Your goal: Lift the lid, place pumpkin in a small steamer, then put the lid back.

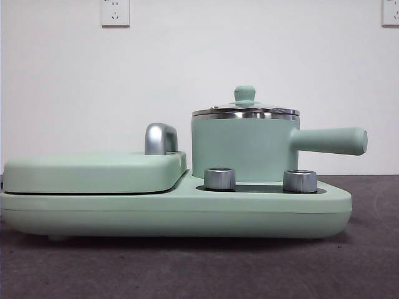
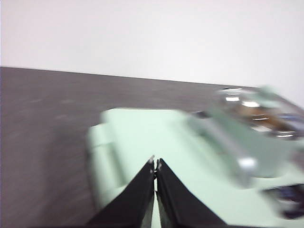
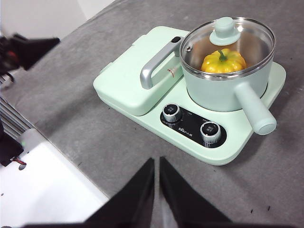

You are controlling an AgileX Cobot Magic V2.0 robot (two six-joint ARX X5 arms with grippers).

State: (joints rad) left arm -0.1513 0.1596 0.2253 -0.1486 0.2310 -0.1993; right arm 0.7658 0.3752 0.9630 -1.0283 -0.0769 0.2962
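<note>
lid [image 3: 227, 34] on small steamer [image 3: 223, 88], pumpkin [image 3: 223, 61] inside; left claw [image 2: 155, 163], right claw [image 3: 156, 161] both pinched closed, empty.

1. A staged indoor test setup, like a lab, not a lived-in kitchen.
2. A plain white wall [image 1: 199, 81] carries two power sockets [image 1: 115, 12].
3. A bare grey table [image 3: 85, 123] holds just one mint-green toy cooker [image 3: 142, 90], beyond the right claw [image 3: 156, 164].

Flat cover [image 3: 124, 78], chrome handle [image 3: 153, 66] — two knobs [image 3: 172, 112]
</note>
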